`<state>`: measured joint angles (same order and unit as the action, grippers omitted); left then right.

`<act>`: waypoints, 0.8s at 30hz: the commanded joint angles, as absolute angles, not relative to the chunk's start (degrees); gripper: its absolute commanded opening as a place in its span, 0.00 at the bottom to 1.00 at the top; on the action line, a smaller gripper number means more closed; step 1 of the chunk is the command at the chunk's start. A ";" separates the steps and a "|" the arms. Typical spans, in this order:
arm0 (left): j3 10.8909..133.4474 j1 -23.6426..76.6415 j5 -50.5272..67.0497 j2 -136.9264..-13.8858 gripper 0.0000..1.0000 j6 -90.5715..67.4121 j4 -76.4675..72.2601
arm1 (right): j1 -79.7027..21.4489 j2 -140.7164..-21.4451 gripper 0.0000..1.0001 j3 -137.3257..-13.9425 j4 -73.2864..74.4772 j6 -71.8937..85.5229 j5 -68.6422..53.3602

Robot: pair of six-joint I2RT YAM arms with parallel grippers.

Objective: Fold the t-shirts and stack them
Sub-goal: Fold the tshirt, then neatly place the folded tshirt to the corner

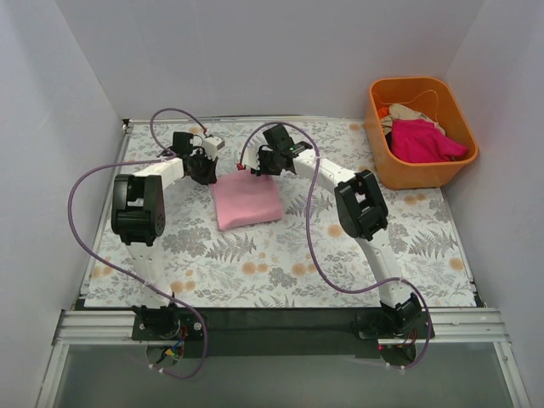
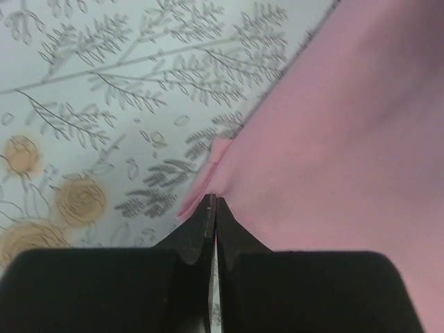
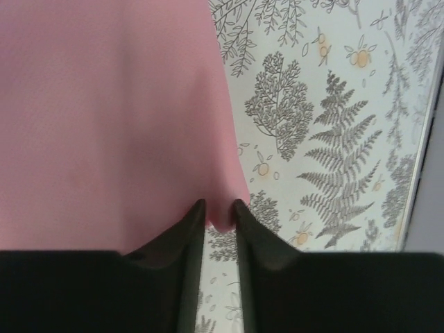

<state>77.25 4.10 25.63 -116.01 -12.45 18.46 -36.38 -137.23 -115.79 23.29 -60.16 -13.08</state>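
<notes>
A light pink t-shirt (image 1: 246,202) lies folded into a rough square on the fern-patterned table (image 1: 280,263). My left gripper (image 1: 208,174) is at the shirt's far left corner. In the left wrist view the left gripper (image 2: 212,201) is shut, its tips pinching the edge of the pink cloth (image 2: 333,139). My right gripper (image 1: 255,168) is at the far right corner. In the right wrist view the right gripper (image 3: 218,207) has its jaws slightly apart, and a corner of the pink cloth (image 3: 104,125) sits loosely between them. A magenta t-shirt (image 1: 425,140) and a cream one (image 1: 406,110) lie in the tub.
An orange plastic tub (image 1: 408,177) stands at the far right of the table. White walls close in the left, back and right sides. Purple cables loop from both arms over the table. The arm bases sit on the metal rail (image 1: 280,323) at the near edge.
</notes>
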 commanded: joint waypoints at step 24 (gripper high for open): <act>97.75 15.70 12.94 -102.84 0.71 -44.89 47.20 | -29.80 -105.04 0.98 -104.68 31.55 -32.88 -15.20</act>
<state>102.30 8.36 19.84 -108.51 -36.60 43.05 -30.65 -107.13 -107.77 27.09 -39.90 -12.25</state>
